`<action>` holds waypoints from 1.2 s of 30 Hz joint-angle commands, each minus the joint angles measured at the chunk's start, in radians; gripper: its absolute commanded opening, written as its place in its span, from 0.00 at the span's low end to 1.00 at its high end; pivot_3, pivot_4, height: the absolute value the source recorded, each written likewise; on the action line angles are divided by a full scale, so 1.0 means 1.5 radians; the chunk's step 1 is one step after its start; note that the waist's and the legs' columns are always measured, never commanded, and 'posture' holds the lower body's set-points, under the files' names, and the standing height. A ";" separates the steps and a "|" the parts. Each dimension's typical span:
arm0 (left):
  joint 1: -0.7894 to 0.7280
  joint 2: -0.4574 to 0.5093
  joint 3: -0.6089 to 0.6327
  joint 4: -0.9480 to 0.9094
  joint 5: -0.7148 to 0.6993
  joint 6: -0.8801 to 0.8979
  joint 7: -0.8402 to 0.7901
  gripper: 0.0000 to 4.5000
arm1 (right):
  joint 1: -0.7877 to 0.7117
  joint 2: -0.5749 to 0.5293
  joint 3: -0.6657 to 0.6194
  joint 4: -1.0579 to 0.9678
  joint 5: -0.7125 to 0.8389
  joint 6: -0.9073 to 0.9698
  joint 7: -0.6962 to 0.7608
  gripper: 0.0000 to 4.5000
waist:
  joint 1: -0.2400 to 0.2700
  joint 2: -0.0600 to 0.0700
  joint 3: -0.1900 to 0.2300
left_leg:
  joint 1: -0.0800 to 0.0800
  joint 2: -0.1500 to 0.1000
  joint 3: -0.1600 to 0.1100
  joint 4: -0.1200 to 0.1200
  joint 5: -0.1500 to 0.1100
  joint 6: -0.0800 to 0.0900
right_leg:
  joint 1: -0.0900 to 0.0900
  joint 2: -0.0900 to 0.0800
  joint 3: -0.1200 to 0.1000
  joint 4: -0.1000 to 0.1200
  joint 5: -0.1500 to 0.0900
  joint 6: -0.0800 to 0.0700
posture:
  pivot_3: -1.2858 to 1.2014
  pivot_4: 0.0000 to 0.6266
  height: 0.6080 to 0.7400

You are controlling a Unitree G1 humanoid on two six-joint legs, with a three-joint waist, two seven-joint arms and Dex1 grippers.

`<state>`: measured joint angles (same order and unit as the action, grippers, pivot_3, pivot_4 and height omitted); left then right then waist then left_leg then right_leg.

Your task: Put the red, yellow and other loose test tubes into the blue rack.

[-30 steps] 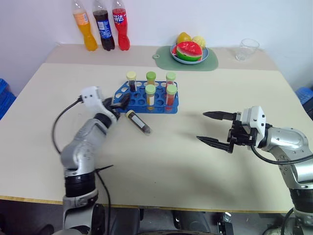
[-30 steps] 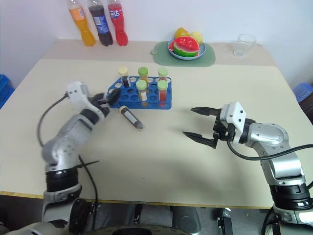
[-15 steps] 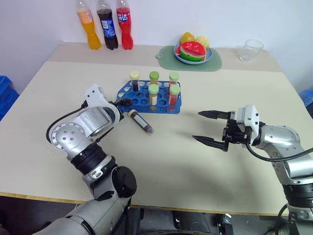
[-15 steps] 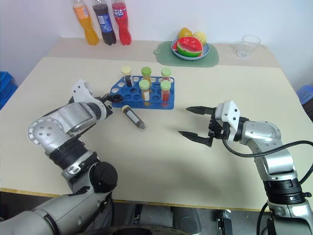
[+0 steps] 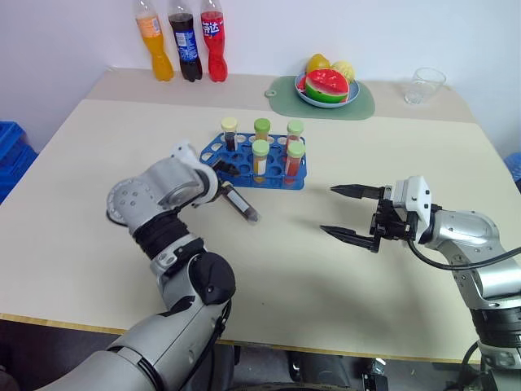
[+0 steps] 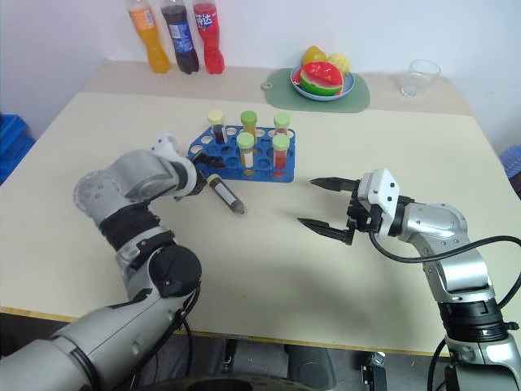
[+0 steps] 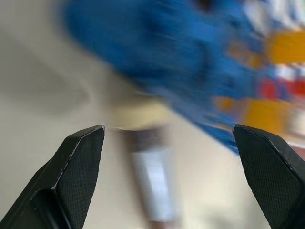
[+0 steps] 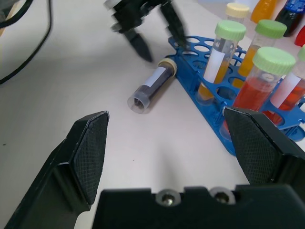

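The left arm is folded sharply across the worktop [image 5: 73,244], elbow out, its gripper [image 8: 153,29] pointing down and toward the rack's near left corner. Its fingers [image 8: 138,45] are spread and released, straddling the cap end of the brown tube [image 5: 238,203] without clearly touching it. The right arm reaches in from the right edge and hangs above the surface; its gripper [image 5: 346,214] is about level and aimed left, the fingers released wide with nothing between them.

The brown tube lies on its side just in front of the rack [image 5: 259,160], cap near the rack's left corner, base angled toward the near edge. Five capped tubes stand upright in the rack.

The worktop is bare between the two grippers and along the whole near edge. Three bottles [image 5: 184,41], a green mat [image 5: 358,101] with a fruit plate [image 5: 329,85] and a glass [image 5: 426,84] sit at the far edge, well apart from the rack.
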<state>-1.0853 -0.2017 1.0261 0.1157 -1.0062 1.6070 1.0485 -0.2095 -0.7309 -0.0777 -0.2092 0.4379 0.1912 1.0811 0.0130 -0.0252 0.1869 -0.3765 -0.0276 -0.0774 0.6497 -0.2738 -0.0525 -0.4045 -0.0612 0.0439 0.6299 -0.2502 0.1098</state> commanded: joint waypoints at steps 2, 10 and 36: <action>-0.031 -0.025 0.022 0.074 -0.035 0.005 0.029 0.98 | 0.011 -0.006 -0.024 -0.036 0.008 -0.005 -0.011 0.94 | 0.000 0.000 0.000 | 0.000 0.000 0.000 0.000 0.000 0.000 | 0.000 0.000 0.000 0.000 0.000 0.000 | 0.52 0.24 1.00; -0.039 -0.043 0.037 0.114 -0.041 0.005 0.091 0.98 | 0.028 -0.008 -0.029 -0.055 0.012 0.003 -0.025 0.94 | -0.001 0.000 0.000 | 0.000 0.000 0.000 0.000 0.001 -0.001 | 0.000 0.000 0.000 0.000 0.000 0.000 | 0.52 0.24 1.00; -0.113 -0.007 0.041 0.246 0.193 -0.068 0.099 0.48 | 0.049 0.008 -0.024 -0.066 0.010 -0.004 -0.051 0.94 | 0.000 0.000 0.000 | 0.000 0.000 0.000 -0.001 0.001 -0.002 | 0.000 0.000 0.000 0.000 0.000 0.000 | 0.52 0.24 1.00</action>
<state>-1.2412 -0.2109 1.1007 0.4763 -0.7422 1.5021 1.2034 -0.1402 -0.7239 -0.0882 -0.2738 0.4388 0.2012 1.0106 0.0130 -0.0252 0.1868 -0.3757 -0.0282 -0.0772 0.6489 -0.2725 -0.0551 -0.4044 -0.0615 0.0438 0.6305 -0.2503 0.1103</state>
